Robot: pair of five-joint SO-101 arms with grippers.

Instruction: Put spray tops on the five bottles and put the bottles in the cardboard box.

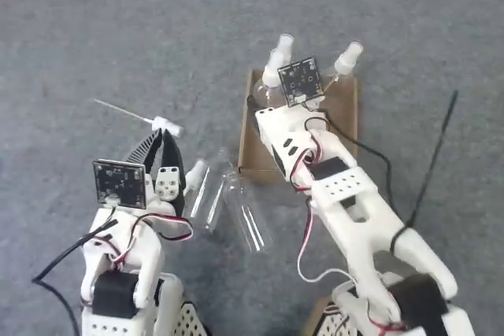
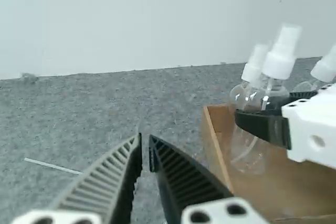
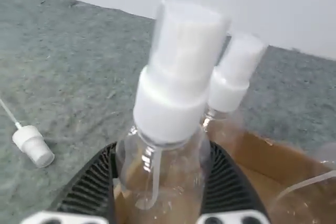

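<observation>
Upper centre, the right gripper (image 3: 161,179) pinches a capped spray bottle (image 3: 176,103) between its jaws over the cardboard box (image 1: 343,127); the left gripper (image 2: 145,153) has its jaws nearly together.

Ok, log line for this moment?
right gripper: shut on capped bottle at cardboard box | left gripper: shut, empty | two bottles lying outside | spray top loose

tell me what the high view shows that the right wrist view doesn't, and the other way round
High view adds: two bottles lying on the carpet beside the left gripper. Right wrist view adds: the right gripper clamped around a capped bottle, its dip tube visible inside. Both: the loose spray top on the carpet and the cardboard box.
</observation>
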